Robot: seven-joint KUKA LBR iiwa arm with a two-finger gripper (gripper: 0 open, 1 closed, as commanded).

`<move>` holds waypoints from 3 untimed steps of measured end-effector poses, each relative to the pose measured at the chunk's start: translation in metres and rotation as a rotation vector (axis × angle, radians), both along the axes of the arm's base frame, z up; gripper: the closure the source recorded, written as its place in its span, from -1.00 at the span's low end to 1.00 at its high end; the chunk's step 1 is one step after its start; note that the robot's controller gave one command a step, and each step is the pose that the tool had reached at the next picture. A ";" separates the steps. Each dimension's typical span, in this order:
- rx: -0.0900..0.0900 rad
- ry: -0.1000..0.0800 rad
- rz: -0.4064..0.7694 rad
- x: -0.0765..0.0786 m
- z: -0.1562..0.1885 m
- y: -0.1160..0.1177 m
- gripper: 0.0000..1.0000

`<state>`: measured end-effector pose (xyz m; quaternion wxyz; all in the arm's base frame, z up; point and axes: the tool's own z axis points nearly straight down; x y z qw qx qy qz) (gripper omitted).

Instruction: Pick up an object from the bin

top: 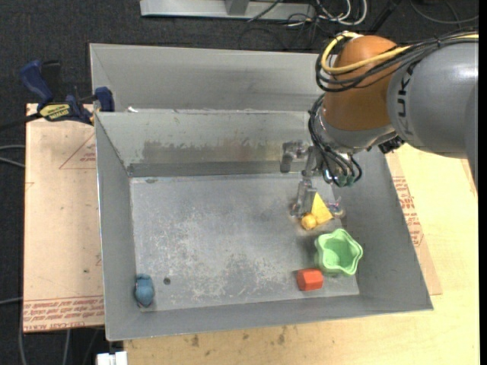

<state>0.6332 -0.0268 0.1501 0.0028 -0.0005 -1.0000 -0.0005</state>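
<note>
My jaws stand released, astride the yellow toy just behind the green cup. If they close off-centre, I judge the toy may squirt out against the cup and slip free.

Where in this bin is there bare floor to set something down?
The bin floor is bare across the middle and the view's left, between the blue lump in the near-left corner and the right-side cluster. Crowded at right: gripper over a yellow piece, green cup, red block.
</note>
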 end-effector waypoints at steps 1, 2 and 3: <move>-0.001 -0.004 0.397 -0.018 -0.027 -0.066 -1.00; 0.001 -0.007 0.490 0.004 -0.083 -0.083 -1.00; 0.001 -0.009 0.489 0.005 -0.080 -0.082 1.00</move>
